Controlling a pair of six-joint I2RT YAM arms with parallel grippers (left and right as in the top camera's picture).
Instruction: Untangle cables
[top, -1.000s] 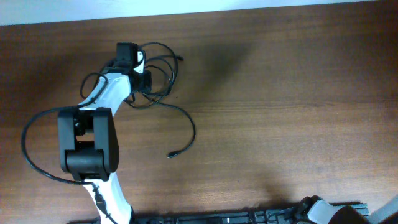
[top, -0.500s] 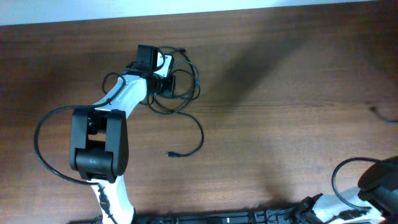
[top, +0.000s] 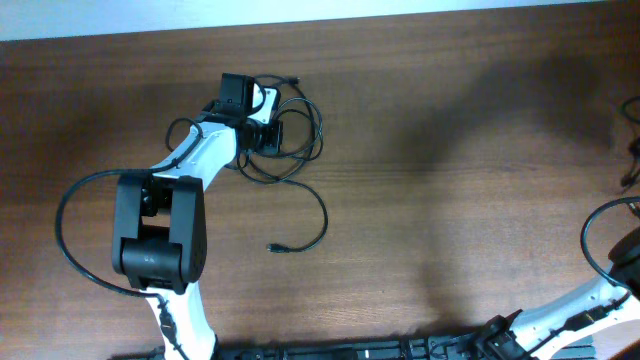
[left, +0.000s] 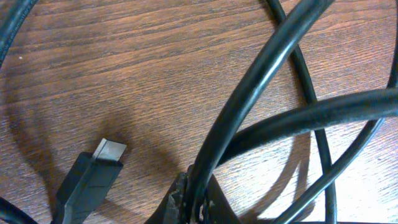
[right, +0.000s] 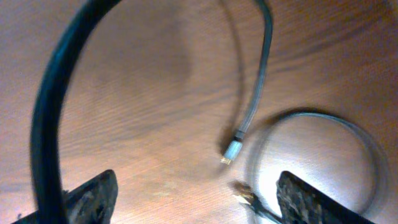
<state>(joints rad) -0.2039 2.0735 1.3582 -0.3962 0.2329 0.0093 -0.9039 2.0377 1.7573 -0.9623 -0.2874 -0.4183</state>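
Overhead view of a brown, wood-grain tabletop (top: 470, 200) with soft shadows, a pale strip of the room beyond its far edge, and a dark rail along the near edge. The left arm (top: 160, 230) reaches to the far left part. Its end effector (top: 268, 135) is closed, holding nothing, among the cables (top: 290, 135). These lie as loose, overlapping black loops on the wood. One tail curves toward the near side and ends in a small plug (top: 272, 248), well apart from the loops. The left wrist view shows another flat plug (left: 93, 177) resting on the grain. The right end effector (right: 199, 193), seen blurred, stands wide open and holds nothing, above a loose cord (right: 252, 106) with a metal tip.
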